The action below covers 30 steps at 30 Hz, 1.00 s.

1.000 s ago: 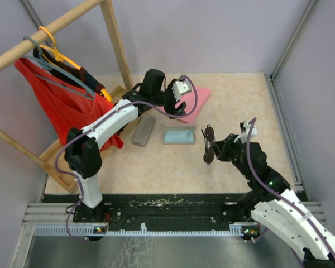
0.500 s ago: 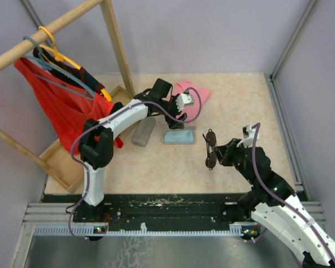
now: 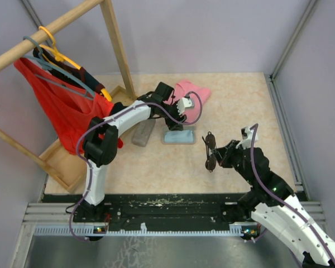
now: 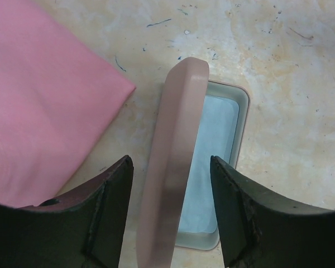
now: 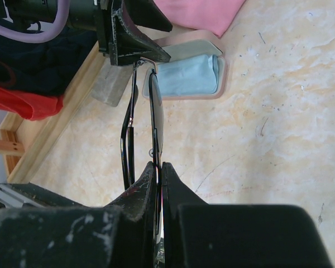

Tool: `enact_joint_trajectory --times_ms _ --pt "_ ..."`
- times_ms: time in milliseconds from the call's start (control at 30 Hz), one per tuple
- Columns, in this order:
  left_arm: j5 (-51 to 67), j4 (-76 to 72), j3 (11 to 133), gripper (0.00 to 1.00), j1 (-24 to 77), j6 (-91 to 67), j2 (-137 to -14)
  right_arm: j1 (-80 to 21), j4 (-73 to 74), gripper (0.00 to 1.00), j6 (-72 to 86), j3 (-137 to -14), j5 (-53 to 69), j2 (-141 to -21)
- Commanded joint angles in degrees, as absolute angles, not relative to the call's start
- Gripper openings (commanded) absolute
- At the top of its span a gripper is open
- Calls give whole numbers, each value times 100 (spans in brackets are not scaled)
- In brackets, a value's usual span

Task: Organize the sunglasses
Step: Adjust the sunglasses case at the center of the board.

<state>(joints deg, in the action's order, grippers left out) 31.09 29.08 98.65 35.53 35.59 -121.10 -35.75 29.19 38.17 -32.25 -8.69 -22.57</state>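
Sunglasses (image 3: 210,151), one thin dark wire-framed pair with arms folded, are off the bench, in the air right of centre and just right of the open case. No second pair shows in any view. The right gripper (image 5: 158,167) has its fingers pressed together on the bridge between the lenses, so the frame hangs out in front of it edge-on, probably to slide in lengthwise. The pink oblong spectacle case (image 4: 243,111) lies mid-bench toward the far edge, with a light-blue cloth (image 5: 190,75) lining its tray. Its pink lid (image 4: 176,139) stands up on edge. The left gripper (image 4: 170,162) straddles that lid with fingers spread and a gap on both sides, so it isn't gripping it. My read is that it's there to hold the lid up while the glasses go in. The catch is that the left arm and the raised lid take up the space above the case, so the right arm only gets in from its own side. A folded pink cloth (image 3: 194,96) lies just behind the case, toward the far edge. A closed grey oblong case (image 3: 143,133) lies just left of the pink one. A wooden rack (image 3: 114,33) with a red garment (image 3: 56,100) fills the left edge, well away from the right arm.
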Motion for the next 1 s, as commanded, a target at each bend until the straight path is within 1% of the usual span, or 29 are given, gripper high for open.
enact_joint_trajectory --times_ms 0,100,233,467,600,767,967 --pt "3245 2987 9888 61 3560 3628 -12221 -3533 2705 0 3859 -3285 -802 -2182" --pt "3286 3005 9896 55 3560 3576 -12206 -3533 2704 0 3859 -3267 -798 -2156" --pt "3312 2946 9825 50 3560 3488 -12161 -3533 2709 0 3863 -3240 -789 -2095" --pt "3191 2833 9554 38 3568 3150 -12023 -3533 2733 0 3850 -3221 -781 -2010" --pt "2651 2330 9242 36 3568 2481 -11755 -3533 2672 0 3826 -3189 -745 -1992" --pt "2204 2226 9078 33 3613 1864 -11501 -3533 2587 0 3846 -3105 -636 -1985" --pt "950 2241 8808 33 3859 963 -11130 -3533 2538 0 3837 -3025 -646 -1984"
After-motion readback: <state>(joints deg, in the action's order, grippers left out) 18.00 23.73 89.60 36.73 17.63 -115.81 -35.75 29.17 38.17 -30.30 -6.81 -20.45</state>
